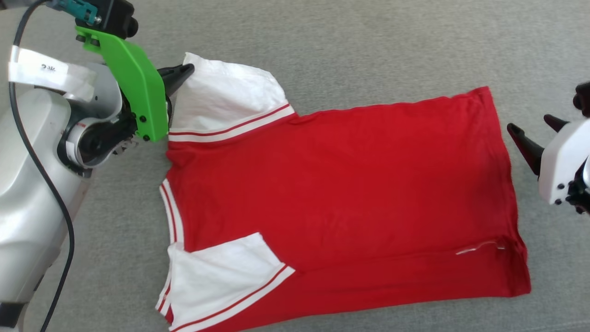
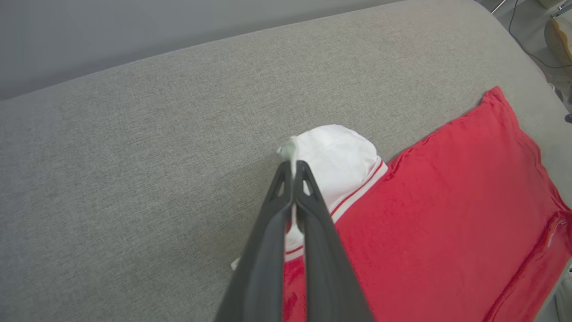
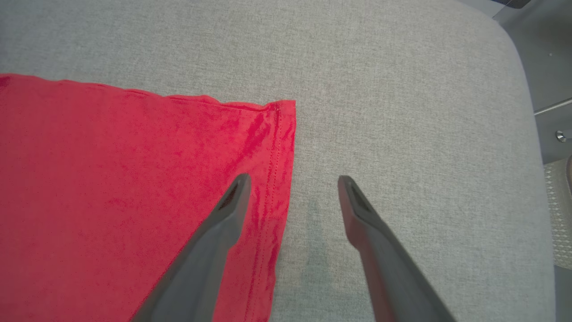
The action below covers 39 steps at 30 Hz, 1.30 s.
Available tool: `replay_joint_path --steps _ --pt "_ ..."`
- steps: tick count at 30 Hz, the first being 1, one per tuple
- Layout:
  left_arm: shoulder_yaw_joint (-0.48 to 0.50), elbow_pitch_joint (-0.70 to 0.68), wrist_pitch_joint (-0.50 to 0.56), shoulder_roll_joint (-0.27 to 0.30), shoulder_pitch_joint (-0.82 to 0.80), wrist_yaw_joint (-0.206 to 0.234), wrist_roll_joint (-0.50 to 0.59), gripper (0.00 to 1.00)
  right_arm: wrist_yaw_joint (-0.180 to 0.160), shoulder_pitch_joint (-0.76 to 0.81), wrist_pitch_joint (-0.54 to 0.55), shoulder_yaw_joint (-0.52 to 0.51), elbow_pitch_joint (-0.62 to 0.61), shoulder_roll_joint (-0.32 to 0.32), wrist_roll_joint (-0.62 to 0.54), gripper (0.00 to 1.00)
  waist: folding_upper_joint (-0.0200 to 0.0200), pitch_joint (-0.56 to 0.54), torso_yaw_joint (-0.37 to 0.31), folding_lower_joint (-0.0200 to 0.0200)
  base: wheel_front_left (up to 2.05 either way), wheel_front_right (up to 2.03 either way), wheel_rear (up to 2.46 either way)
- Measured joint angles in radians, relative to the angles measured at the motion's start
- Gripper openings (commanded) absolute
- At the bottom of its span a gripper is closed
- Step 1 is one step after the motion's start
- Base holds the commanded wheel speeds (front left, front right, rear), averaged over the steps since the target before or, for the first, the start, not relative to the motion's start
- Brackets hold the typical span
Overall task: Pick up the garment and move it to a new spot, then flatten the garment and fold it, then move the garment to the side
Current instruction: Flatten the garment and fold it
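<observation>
One garment [image 1: 345, 184], two white sleeves [image 1: 221, 272], lies mid-frame. Upper left, the left gripper [image 1: 182, 74] is pinched tight on the upper sleeve [image 1: 230, 101]. At right, the right gripper [image 1: 530, 125] gapes wide, empty.

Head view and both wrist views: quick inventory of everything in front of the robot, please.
red soft-fabric T-shirt: one, red with white short sleeves and red-white striped trim, spread flat, neck end toward the robot's left, hem toward its right.
far white sleeve: one, white, spread outward, tip pinched.
near white sleeve: one, white, folded in over the red body.
grey woven-fabric surface: one, grey, under the shirt.
green bracket: one, green, on the left wrist.
black cable: one, black, along the left arm.
left gripper: one, dark, shut on the far sleeve's tip.
right gripper: one, dark, open, astride the hem edge near its far corner.
</observation>
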Motion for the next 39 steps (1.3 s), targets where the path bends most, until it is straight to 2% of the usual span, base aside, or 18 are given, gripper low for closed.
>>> replay_joint_path --steps 5,12,19,27,28,29,30,35,36,39 --pt "0.002 -0.131 0.001 0.027 0.04 0.031 -0.001 0.0 0.0 -0.109 0.108 0.042 0.077 -0.037 0.047 1.0 0.0 0.013 0.05 0.0 0.0 0.0 0.0" --pt "-0.001 -0.259 -0.007 0.035 0.075 0.069 0.001 0.0 0.0 -0.225 0.158 0.071 0.215 -0.065 0.063 1.0 0.0 0.055 0.103 0.0 0.0 0.0 0.0" --pt "0.002 -0.311 -0.026 0.029 0.088 0.078 0.002 0.0 0.0 -0.26 0.151 0.088 0.309 -0.067 0.057 1.0 0.0 0.095 0.146 0.0 0.0 0.0 0.0" --pt "-0.002 -0.306 -0.044 0.023 0.092 0.076 0.002 0.0 -0.002 -0.272 0.108 0.15 0.332 -0.099 0.054 1.0 -0.0001 0.118 0.177 0.0 0.0 0.0 0.0" --pt "-0.002 -0.304 -0.044 0.023 0.093 0.074 0.002 0.0 -0.003 -0.272 0.108 0.157 0.335 -0.099 0.055 0.48 0.0 0.118 0.177 0.0 0.0 0.0 0.0" --pt "-0.002 -0.301 -0.047 0.023 0.093 0.07 0.002 0.0 -0.006 -0.272 0.108 0.165 0.337 -0.1 0.059 0.11 0.0 0.117 0.178 0.0 0.0 0.0 0.0" --pt "-0.002 -0.297 -0.049 0.023 0.094 0.068 0.002 0.0 -0.006 -0.272 0.108 0.169 0.339 -0.101 0.064 0.0 0.0 0.115 0.179 0.0 0.0 0.0 0.0" --pt "0.0 -0.271 -0.08 0.023 0.101 0.068 0.005 0.0 -0.005 -0.272 0.053 0.187 0.352 -0.091 0.077 0.0 0.0 0.102 0.178 0.0 0.0 0.0 0.0" --pt "0.001 -0.246 -0.102 0.02 0.121 0.068 0.005 0.0 -0.001 -0.266 -0.025 0.18 0.371 -0.079 0.078 0.0 0.0 0.085 0.175 0.0 0.0 0.0 0.0" --pt "0.007 -0.227 -0.13 0.018 0.148 0.068 0.005 0.0 0.0 -0.252 -0.096 0.17 0.392 -0.069 0.081 0.0 0.0 0.061 0.17 0.0 0.0 0.0 0.0"
